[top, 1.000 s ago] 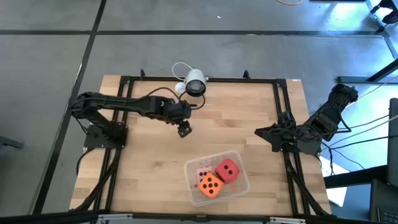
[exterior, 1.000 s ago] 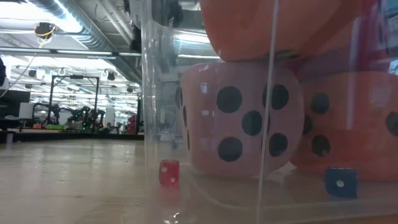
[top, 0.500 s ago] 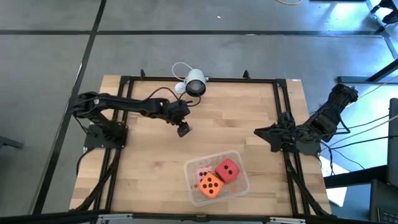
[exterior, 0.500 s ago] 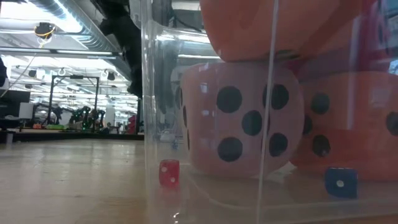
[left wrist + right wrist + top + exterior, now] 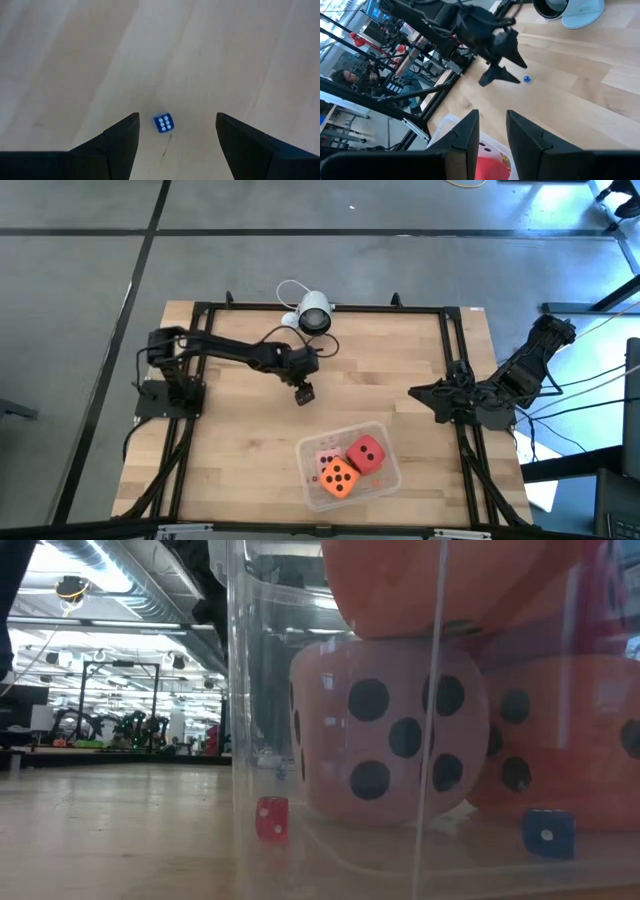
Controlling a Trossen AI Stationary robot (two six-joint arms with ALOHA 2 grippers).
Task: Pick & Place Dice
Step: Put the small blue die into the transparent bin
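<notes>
The dice lie in a clear tub (image 5: 392, 442) near the table's near edge: a pale pink one (image 5: 325, 458), a red one (image 5: 367, 452) and an orange one (image 5: 340, 477) on top. The low view shows the pink die (image 5: 395, 735) resting on the tub floor under an orange die (image 5: 450, 580), with another orange die (image 5: 570, 770) beside it. My left gripper (image 5: 305, 392) hovers open over mid-table; a tiny blue die (image 5: 164, 123) lies on the wood between its fingers (image 5: 177, 125), untouched. My right gripper (image 5: 415, 393) waits at the right side, its fingers a narrow gap apart (image 5: 492, 132).
A white camera (image 5: 313, 313) with its cable stands at the far edge. In the low view a tiny red die (image 5: 271, 817) and another tiny blue die (image 5: 548, 833) lie in the tub. A black frame (image 5: 190, 430) borders the wooden top. Bare wood stretches left of the tub.
My left arm has stretched out, carrying its gripper a little toward the table's right edge and slightly toward the near edge. The dice and the tub have stayed where they were.
</notes>
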